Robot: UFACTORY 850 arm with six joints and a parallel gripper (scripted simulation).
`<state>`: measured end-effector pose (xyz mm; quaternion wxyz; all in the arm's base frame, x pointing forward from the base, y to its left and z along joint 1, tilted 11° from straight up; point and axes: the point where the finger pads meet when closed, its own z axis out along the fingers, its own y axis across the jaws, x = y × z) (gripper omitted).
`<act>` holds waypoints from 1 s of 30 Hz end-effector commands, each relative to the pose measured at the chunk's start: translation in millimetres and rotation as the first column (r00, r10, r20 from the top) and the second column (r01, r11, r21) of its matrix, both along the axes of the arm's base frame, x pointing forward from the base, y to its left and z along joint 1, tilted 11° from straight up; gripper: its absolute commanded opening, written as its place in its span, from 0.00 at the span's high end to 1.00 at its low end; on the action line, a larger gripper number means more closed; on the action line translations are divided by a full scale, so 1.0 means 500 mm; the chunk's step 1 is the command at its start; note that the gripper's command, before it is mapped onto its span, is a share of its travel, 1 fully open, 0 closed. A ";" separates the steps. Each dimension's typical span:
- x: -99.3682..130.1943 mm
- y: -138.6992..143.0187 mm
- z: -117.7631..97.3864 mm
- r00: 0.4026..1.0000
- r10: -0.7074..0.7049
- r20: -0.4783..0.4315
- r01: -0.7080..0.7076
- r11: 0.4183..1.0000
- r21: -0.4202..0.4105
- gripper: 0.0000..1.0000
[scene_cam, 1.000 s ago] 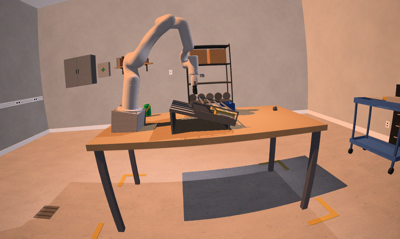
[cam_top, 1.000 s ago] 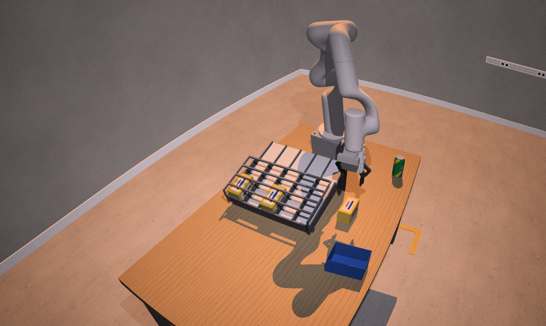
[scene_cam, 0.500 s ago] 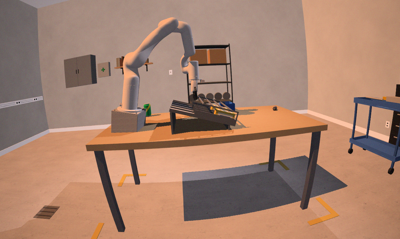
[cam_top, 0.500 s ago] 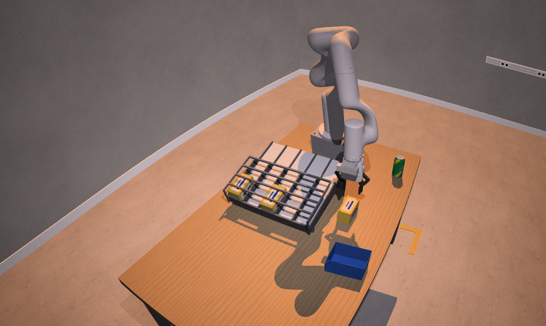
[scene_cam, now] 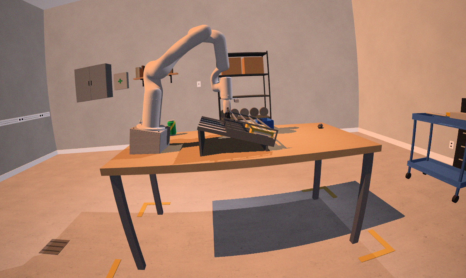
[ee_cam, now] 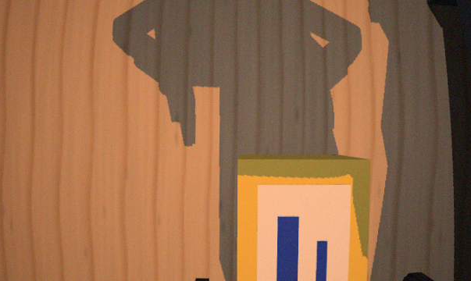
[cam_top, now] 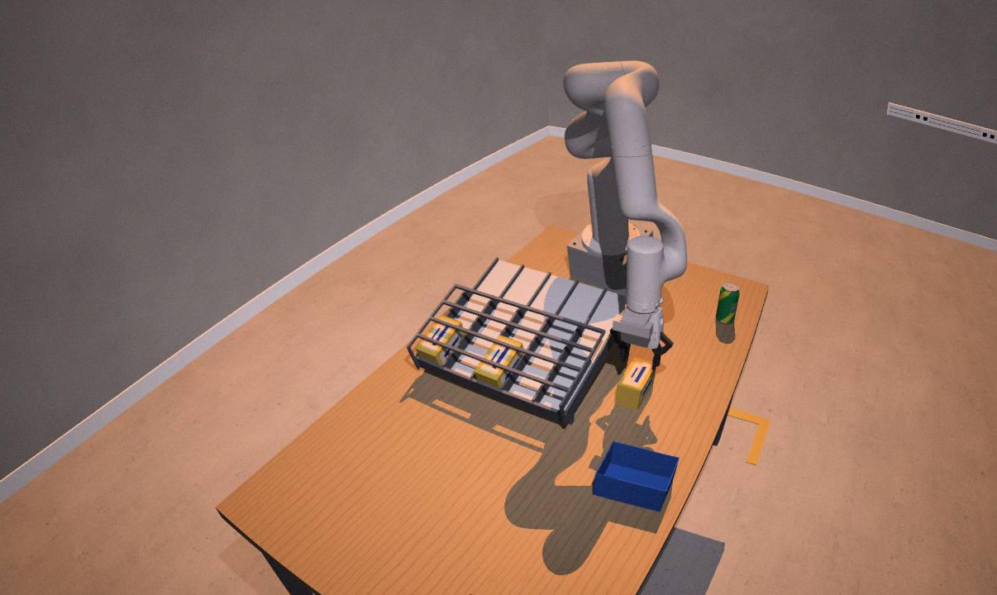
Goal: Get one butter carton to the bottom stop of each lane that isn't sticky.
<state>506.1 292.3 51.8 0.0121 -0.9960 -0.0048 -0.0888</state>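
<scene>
Top: the black two-fingered gripper [cam_top: 641,354], spread wide and holding nothing, stands over the far end of the yellow box-shaped butter carton [cam_top: 633,384] [ee_cam: 303,218], right of the dark-railed sloped shelf [cam_top: 512,399] [scene_cam: 234,135]; Exterior: the shelf hides the carton; Wrist: the carton lies between the fingertips' lines, nearer one, so an off-centre descent could clip its edge

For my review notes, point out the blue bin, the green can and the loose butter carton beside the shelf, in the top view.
Blue bin [cam_top: 632,488]: top view, on its front wall.
Green can [cam_top: 727,304]: top view, mid-side.
Loose butter carton [cam_top: 629,394]: top view, yellow end face.
</scene>
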 end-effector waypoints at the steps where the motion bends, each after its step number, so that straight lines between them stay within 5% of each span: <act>1: 0.001 0.002 0.009 1.000 0.000 0.003 0.000 1.000 0.001 0.10; 14: 0.019 0.002 -0.076 1.000 0.000 0.003 0.000 1.000 0.001 0.10; 30: 0.019 0.002 -0.074 1.000 0.000 0.000 0.000 1.000 0.003 0.10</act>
